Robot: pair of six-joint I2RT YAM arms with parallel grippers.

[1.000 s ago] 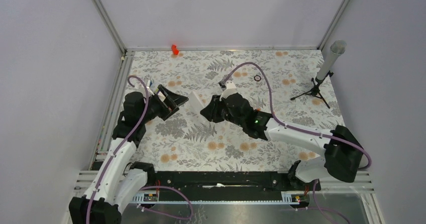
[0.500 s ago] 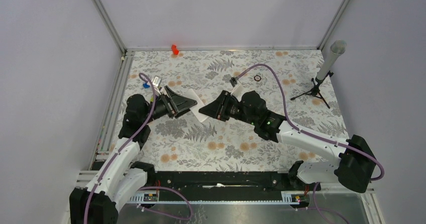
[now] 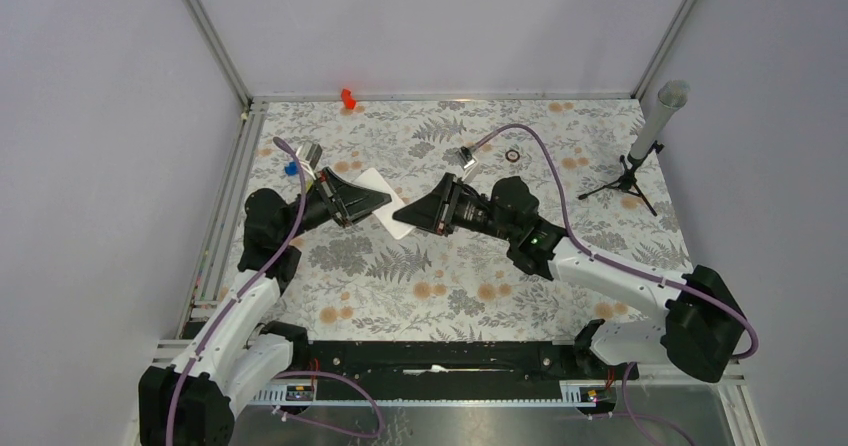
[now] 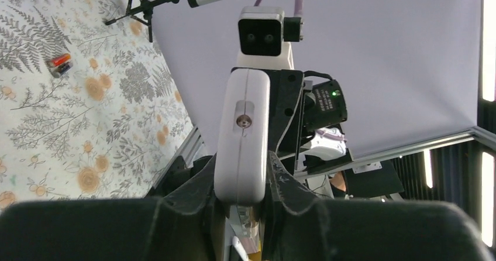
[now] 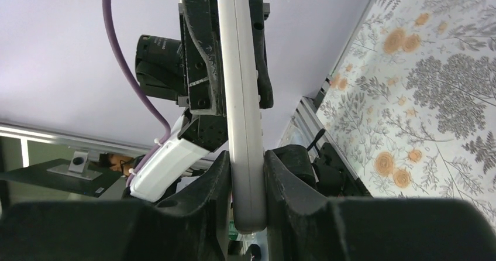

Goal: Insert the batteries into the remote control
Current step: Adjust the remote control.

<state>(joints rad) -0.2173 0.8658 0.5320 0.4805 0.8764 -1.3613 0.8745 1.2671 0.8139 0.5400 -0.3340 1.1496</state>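
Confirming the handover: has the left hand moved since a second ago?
Yes. The left hand moved right, away from the table's left rail, and now clamps the remote control.

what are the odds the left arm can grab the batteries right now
Probably not: the left gripper is shut on the remote control, and the batteries lie well away on the table.

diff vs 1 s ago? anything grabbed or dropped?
The left hand moved right to the remote control and shut on its free end; a second ago it stood open, short of it. The right hand kept its grip on the other end while its wrist swung right. Both hands now hold the remote. Unchanged: red plastic piece, dark ring, tripod stand.
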